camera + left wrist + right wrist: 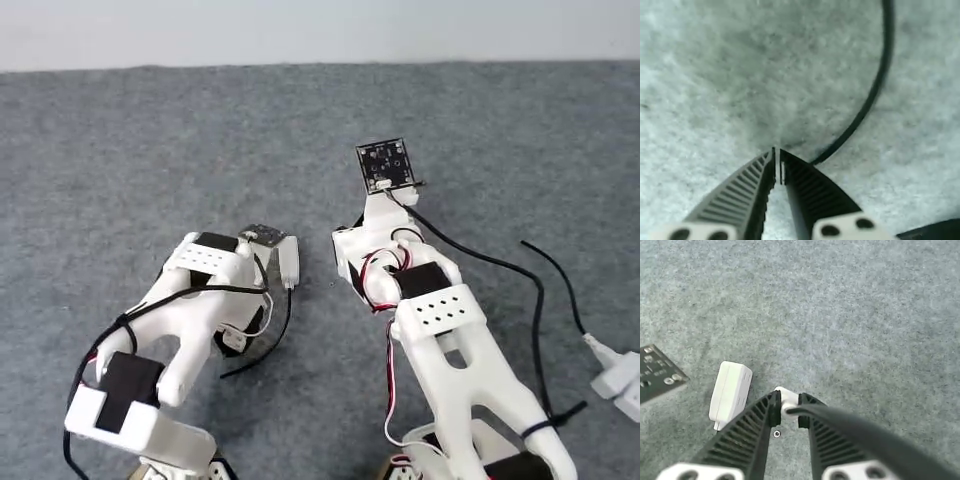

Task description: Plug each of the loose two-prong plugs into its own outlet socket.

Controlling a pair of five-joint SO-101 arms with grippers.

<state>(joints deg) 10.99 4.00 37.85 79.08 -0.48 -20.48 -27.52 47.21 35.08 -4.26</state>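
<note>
My right gripper (787, 407) is shut on a small white piece (786, 401), seemingly a plug, with a dark cord (875, 437) trailing back from it. It hovers low over the grey carpet. A white plug block (730, 389) lies just beside it; in the high view this block (288, 262) rests between the two arms. My left gripper (776, 152) is shut with nothing in it, its tips close to the carpet near a black cord (867, 102). Another white plug (617, 375) with a black cord (560, 285) lies at the right edge.
Grey carpet (150, 150) covers the whole table up to a pale wall. The left arm's wrist camera board (655, 372) sits near the white block. A loose black cord (262, 350) curls beside the left arm. The far half of the carpet is bare.
</note>
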